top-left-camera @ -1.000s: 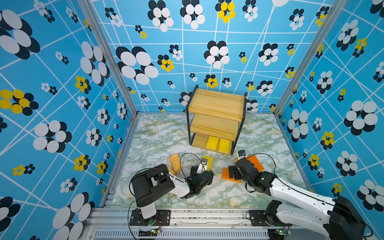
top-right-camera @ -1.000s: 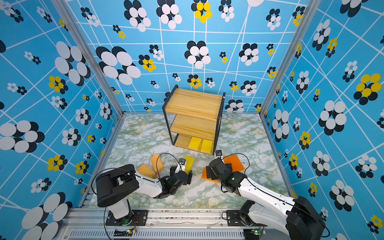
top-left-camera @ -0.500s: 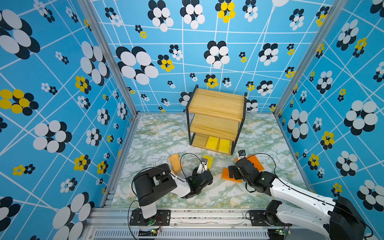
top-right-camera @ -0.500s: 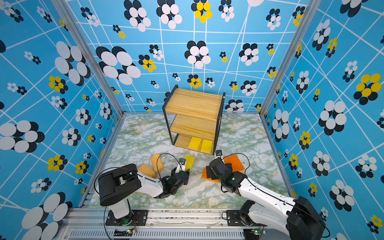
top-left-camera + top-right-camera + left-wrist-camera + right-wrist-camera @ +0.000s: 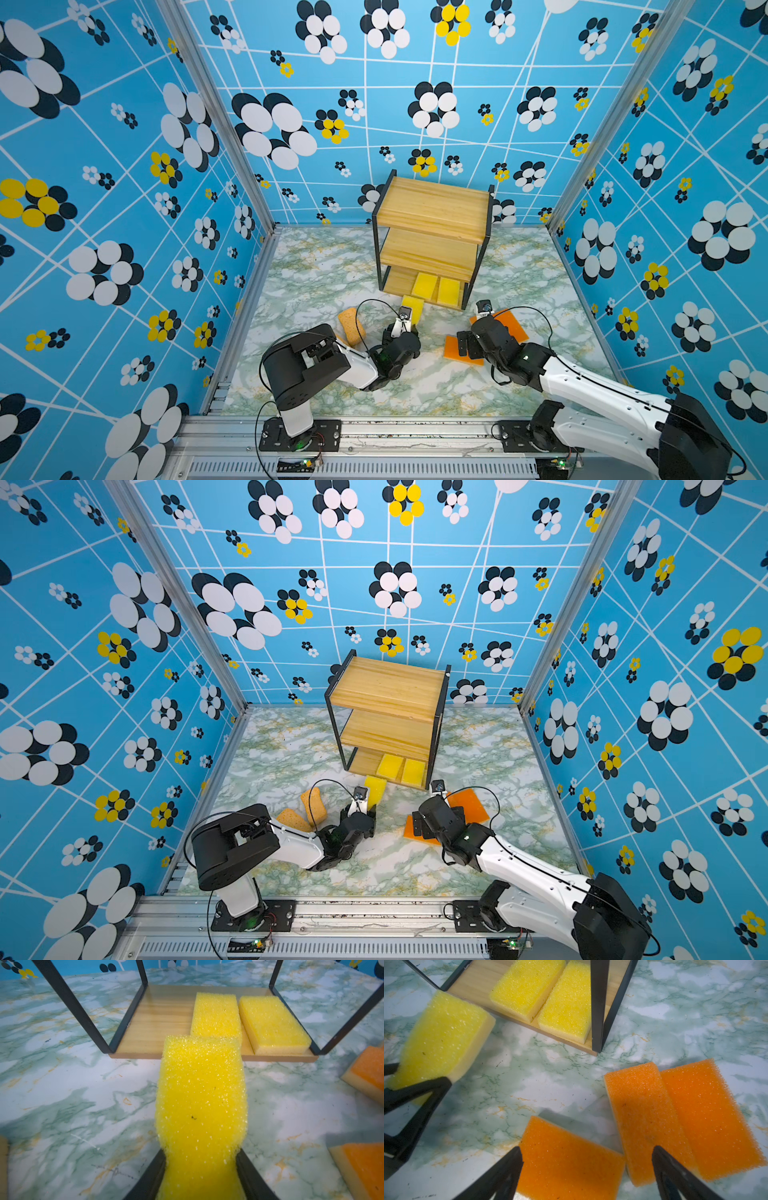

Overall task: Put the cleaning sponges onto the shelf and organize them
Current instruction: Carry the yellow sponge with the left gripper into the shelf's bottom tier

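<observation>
- Left wrist view: left end effector point(image 5: 200, 1155) just closed, now gripping yellow sponge point(image 5: 201, 1088).
- Likely next: bottom tier of shelf point(image 5: 162, 1018), free slot.
- Idle: right end effector point(image 5: 586, 1148), jaws apart.

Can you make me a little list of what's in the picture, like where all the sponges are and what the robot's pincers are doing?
shelf: three wooden boards, black frame; top board bare
shelved yellow sponges: two, side by side on the bottom board
left pincer: shut on third yellow sponge, in front of the shelf
orange sponges: three, on the table
right pincer: open, over the orange sponges
tan sponges: two, on the table near the left arm
</observation>
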`<state>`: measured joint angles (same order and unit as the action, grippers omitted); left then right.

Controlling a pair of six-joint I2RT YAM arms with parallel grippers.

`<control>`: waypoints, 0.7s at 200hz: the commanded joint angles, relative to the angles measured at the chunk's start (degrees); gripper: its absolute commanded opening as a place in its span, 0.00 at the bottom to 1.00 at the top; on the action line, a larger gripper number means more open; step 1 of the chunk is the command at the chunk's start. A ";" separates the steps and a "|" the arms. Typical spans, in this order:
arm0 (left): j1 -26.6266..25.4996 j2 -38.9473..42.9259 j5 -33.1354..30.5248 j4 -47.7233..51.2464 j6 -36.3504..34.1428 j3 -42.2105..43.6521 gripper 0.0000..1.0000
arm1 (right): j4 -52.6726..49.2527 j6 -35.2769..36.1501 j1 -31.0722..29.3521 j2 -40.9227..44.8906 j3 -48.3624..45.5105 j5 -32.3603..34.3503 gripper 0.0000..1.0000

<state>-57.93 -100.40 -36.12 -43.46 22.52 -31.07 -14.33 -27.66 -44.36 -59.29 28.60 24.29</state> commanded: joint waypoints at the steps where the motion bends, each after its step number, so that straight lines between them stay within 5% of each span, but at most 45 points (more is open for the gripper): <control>1: 2.54 1.35 0.56 -2.32 -2.88 -2.15 0.47 | 0.77 0.11 0.58 0.75 -0.99 0.40 0.99; 67: 10.53 -0.06 6.97 0.42 -6.40 -6.32 0.47 | 0.13 0.24 0.85 2.22 -1.64 0.75 0.99; 140: 12.53 -4.15 11.16 2.73 -8.35 -11.35 0.47 | 0.08 0.02 1.07 3.29 -2.41 0.75 0.99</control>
<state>-45.80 -102.61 -26.46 -42.24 15.70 -40.53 -14.33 -27.66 -43.68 -56.71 26.92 24.34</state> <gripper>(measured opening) 0.472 0.992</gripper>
